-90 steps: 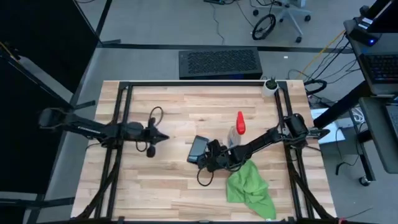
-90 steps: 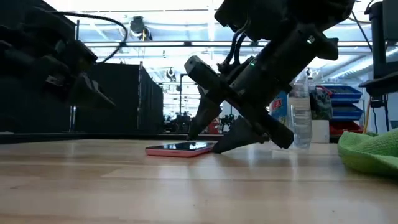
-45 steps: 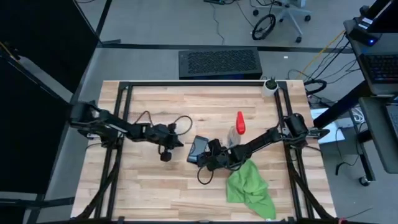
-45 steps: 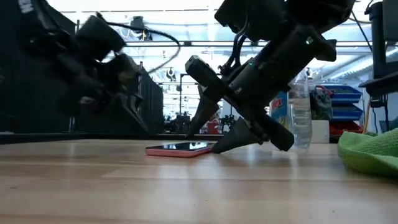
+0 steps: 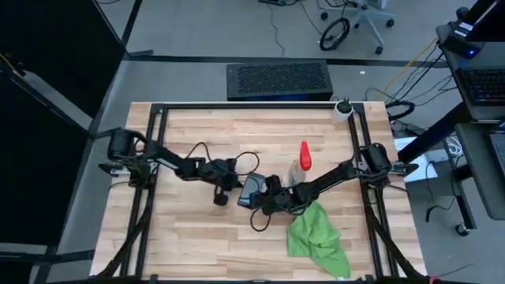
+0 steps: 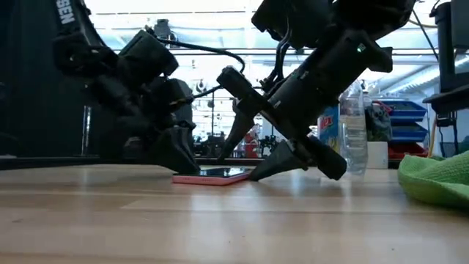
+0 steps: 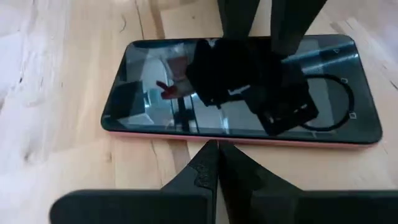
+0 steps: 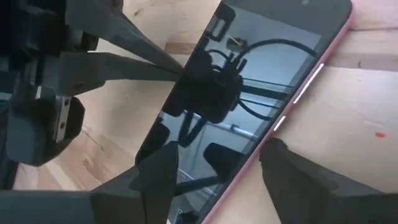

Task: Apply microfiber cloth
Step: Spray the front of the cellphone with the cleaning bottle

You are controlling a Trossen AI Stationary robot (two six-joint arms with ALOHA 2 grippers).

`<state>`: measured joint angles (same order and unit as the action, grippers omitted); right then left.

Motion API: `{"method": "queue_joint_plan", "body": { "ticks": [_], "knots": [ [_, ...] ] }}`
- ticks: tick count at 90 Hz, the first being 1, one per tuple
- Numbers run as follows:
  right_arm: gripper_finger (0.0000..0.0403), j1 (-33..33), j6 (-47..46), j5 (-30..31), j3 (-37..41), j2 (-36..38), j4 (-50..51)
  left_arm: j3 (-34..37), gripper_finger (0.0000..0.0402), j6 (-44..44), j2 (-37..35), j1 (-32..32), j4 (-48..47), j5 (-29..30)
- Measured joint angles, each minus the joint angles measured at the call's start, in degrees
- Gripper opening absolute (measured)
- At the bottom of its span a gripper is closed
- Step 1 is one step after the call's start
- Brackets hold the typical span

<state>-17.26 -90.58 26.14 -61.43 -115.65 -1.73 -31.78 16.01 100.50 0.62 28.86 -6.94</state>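
We pin phone (image 5: 251, 188) | right gripper (image 8: 214, 171) spread, left gripper (image 7: 214, 163) pinched | risk: phone skids; microfiber cloth (image 5: 317, 234) untouched

Only readable text: white letters "SEN" on the dark left arm link (image 6: 67, 16) in the low view, cut off at the picture's edge, so just part of a word. Phone (image 7: 241, 86) screen shows small nav icons, no readable text. Blue-labelled bottle (image 6: 330, 126) on the table has print, too small to read. Nothing else legible in any view.
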Motion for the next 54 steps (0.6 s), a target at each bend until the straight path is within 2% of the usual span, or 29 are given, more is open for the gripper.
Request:
{"method": "queue_joint_plan", "body": {
  "ticks": [12,34,54],
  "knots": [
    [0.0208,0.1,-1.8,-2.4,0.0,0.1,0.6,-0.5,0.0000,0.0,0.7,0.0,0.3,-0.6],
    [0.0208,0.1,-6.2,-3.3,0.0,0.1,-0.1,-0.7,0.0000,0.0,0.7,-0.4,1.1,-4.2],
    [0.0208,0.5,-1.2,-1.0,0.0,0.0,-1.8,-0.7,0.0000,0.9,0.7,-1.2,1.4,-4.3]
  ]
}}
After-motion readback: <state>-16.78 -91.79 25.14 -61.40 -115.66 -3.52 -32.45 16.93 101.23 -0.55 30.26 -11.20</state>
